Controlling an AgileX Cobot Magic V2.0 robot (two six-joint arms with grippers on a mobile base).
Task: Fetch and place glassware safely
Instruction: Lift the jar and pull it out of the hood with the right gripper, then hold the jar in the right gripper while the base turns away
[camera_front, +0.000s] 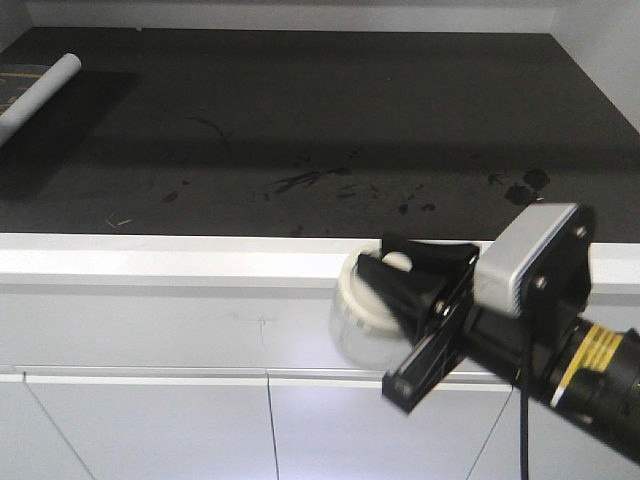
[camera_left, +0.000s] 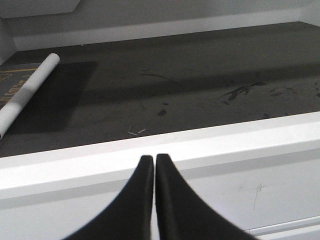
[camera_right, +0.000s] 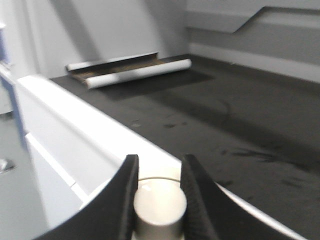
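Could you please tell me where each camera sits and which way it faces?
Front view: high in front of the cabinet, looking down onto the dark counter; the right gripper holds the jar by its lid.
Left wrist: behind the shut left gripper, facing the counter over its white edge.
Right wrist: behind the fingers pinching the lid's knob, looking along the counter.
All three share the white tube on the counter.
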